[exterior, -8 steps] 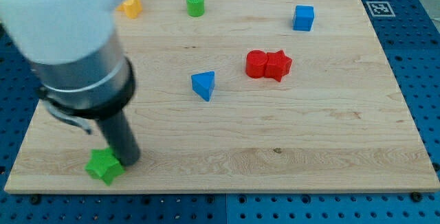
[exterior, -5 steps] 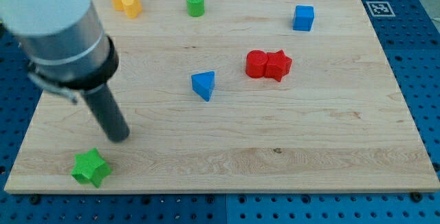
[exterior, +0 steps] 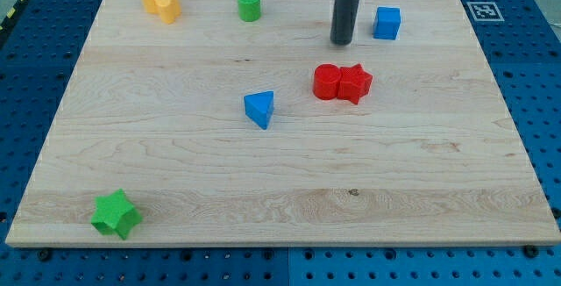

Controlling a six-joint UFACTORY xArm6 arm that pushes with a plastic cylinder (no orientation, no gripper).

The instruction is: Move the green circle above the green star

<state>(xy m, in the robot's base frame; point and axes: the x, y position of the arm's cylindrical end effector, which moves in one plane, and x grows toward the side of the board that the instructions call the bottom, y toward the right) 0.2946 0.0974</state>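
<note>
The green circle [exterior: 250,5] stands near the view's top edge of the wooden board [exterior: 421,172], left of centre. The green star [exterior: 116,214] lies at the view's bottom left corner, far from the circle. My tip [exterior: 341,41] rests on the board at the view's upper right of centre. It is well to the right of the green circle, just left of the blue cube [exterior: 387,23], and touches no block.
Two yellow blocks [exterior: 159,1] sit together at the view's top left. A blue triangle [exterior: 259,109] lies mid-board. A red circle [exterior: 328,82] and a red star [exterior: 355,83] touch each other below my tip.
My tip has left the green star, which slid a little left early on, and swung from the view's bottom left up to the top right of centre. The arm's body has left the view.
</note>
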